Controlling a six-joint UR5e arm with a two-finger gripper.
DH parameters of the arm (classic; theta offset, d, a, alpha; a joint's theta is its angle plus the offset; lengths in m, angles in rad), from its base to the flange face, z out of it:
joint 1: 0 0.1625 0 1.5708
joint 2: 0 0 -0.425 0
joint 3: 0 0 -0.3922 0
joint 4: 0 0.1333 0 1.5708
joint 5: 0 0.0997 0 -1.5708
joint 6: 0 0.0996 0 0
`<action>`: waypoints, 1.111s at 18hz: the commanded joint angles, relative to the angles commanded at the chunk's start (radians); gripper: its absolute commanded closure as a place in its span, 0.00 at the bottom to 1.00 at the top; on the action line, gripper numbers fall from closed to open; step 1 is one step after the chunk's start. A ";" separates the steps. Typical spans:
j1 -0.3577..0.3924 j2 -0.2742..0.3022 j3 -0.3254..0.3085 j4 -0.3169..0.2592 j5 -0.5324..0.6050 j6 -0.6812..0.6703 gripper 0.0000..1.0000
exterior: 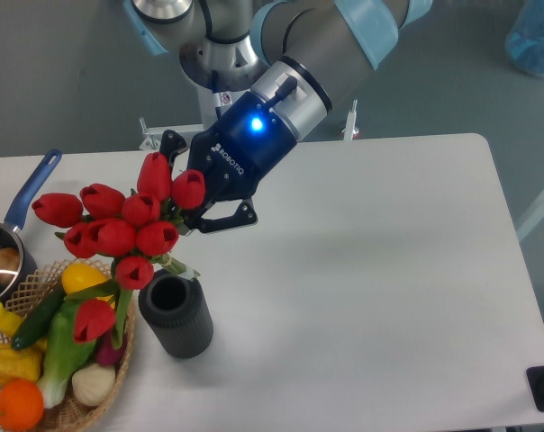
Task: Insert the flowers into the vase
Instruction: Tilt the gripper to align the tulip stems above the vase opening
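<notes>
1. The gripper is seen above the left part of the counter, angled down and to the left, with a blue light lit on its dark body.
2. Its fingers are closed around the stems of the flowers; the exact width of the grip is hidden by the buds.
3. The flowers are held in the air, tilted to the left, with the red buds spread above and to the left of the vase.
4. One bud and some green leaves hang lower, in front of the wicker basket.
5. The stem ends are seen just above the mouth of the vase; whether they touch the rim cannot be told.
6. The vase stands upright on the counter, just right of the basket, and its round mouth is seen to be open.
7. The basket is filled with toy vegetables, among them a yellow one and an orange one.
8. A saucepan with a blue handle is seen at the left edge.
9. The counter is white; behind it a grey floor is visible.
</notes>
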 joint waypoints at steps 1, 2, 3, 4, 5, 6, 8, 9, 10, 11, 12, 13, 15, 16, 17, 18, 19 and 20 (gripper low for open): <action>0.000 -0.002 0.000 0.000 0.002 0.000 0.96; 0.000 -0.002 0.000 -0.002 0.002 0.000 1.00; 0.000 -0.002 0.000 -0.002 0.002 0.000 1.00; 0.000 -0.002 0.000 -0.002 0.002 -0.002 1.00; -0.003 -0.002 0.000 -0.002 0.002 -0.002 1.00; -0.003 -0.003 -0.003 -0.002 -0.002 -0.002 1.00; -0.024 -0.012 -0.003 0.000 -0.009 -0.002 1.00; -0.026 -0.014 -0.003 0.002 -0.014 -0.002 1.00; -0.029 -0.020 0.000 0.002 -0.015 -0.002 1.00; -0.029 -0.031 0.002 0.003 -0.029 0.002 1.00; -0.029 -0.043 0.008 0.002 -0.056 0.003 1.00; -0.029 -0.054 0.009 0.002 -0.076 0.003 1.00; -0.029 -0.057 0.005 0.002 -0.081 0.005 1.00; -0.028 -0.058 0.005 0.002 -0.083 0.006 1.00; -0.026 -0.067 0.011 0.002 -0.083 0.009 1.00; -0.026 -0.075 0.014 0.002 -0.084 0.012 1.00; -0.025 -0.080 0.015 0.003 -0.084 0.014 1.00; -0.025 -0.086 0.015 0.002 -0.084 0.021 1.00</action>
